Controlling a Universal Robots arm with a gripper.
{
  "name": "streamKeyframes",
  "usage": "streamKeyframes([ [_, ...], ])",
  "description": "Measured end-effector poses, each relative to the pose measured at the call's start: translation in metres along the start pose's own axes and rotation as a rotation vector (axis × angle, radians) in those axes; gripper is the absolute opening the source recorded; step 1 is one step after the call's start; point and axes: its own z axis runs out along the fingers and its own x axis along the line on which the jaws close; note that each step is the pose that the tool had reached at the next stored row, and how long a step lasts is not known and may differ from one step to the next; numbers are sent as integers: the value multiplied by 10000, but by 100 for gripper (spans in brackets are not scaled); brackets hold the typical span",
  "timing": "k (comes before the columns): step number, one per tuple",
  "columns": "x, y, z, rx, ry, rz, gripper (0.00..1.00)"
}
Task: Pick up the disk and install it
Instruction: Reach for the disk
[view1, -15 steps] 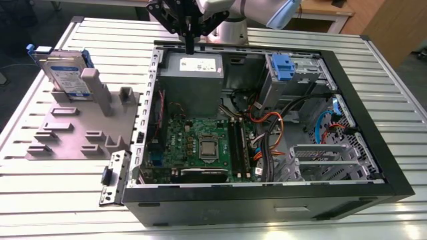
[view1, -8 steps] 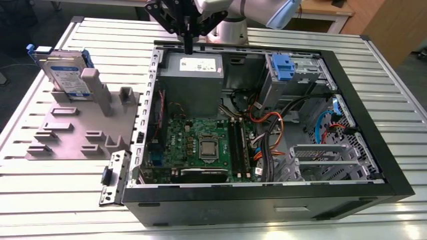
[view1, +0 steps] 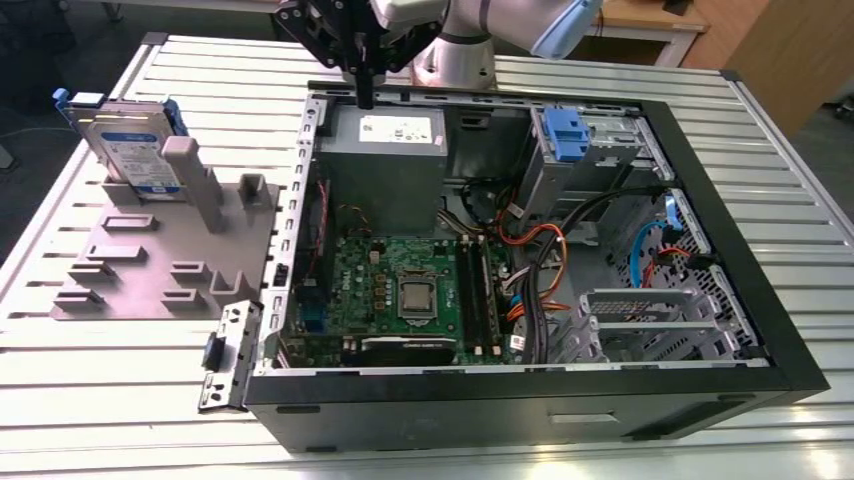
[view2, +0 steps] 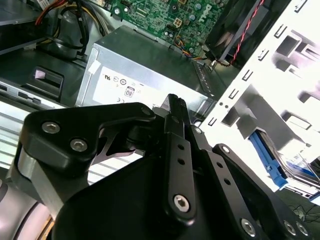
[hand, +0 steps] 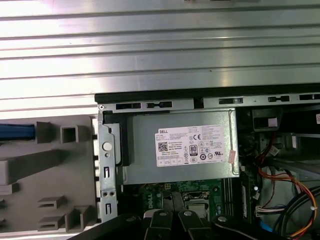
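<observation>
The disk (view1: 134, 150), a silver drive with a white-and-blue label and a blue frame, stands upright in a slot of the grey fixture (view1: 147, 265) at the exterior view's left. Its blue edge shows in the second wrist view (view2: 292, 170) and in the first wrist view (hand: 15, 132). My gripper (view1: 363, 95) hangs over the far rim of the open computer case (view1: 761, 250), just above the grey power supply box (view1: 387, 140). It is well apart from the disk. Its black fingers (view2: 175, 107) are pressed together with nothing between them.
Inside the case lie a green motherboard (view1: 400, 290), orange and black cables (view1: 547, 250) and a drive bay with a blue latch (view1: 567, 135). The case and fixture rest on a slatted metal table (view1: 80, 400). The power supply's white sticker (hand: 192, 146) faces up.
</observation>
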Motion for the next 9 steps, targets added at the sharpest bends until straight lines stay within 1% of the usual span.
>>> streamKeyframes([
  [9, 8, -1, 0, 0, 0, 0, 11],
])
